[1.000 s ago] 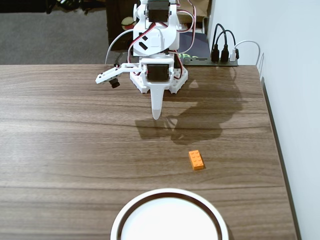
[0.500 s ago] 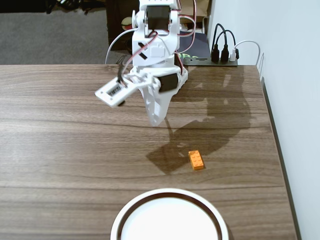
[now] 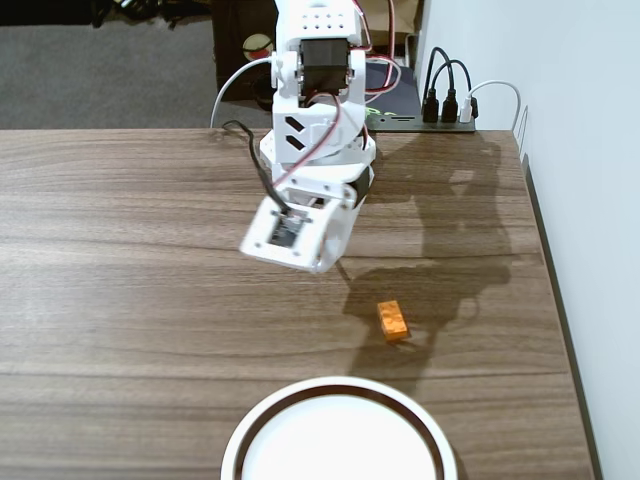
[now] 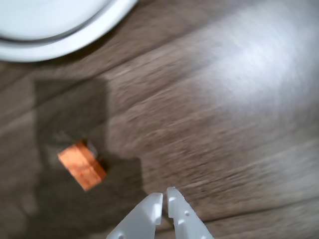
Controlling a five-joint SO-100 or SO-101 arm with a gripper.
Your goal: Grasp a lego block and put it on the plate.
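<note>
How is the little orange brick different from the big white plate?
The lego block is small, orange and boxy; the plate is far bigger, white and round, with a dark ring inside its rim. The whole block shows in the fixed view, while the plate runs off the bottom edge. Both rest on the wooden table, apart from each other, and the hand touches neither.

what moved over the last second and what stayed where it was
The white arm swung forward, toward the small orange plastic lego block. Its hand, fingertips nearly together, hangs over bare wood beside the block in the wrist view, holding nothing. The block and the large round white plate with its dark brown ring stayed put.
</note>
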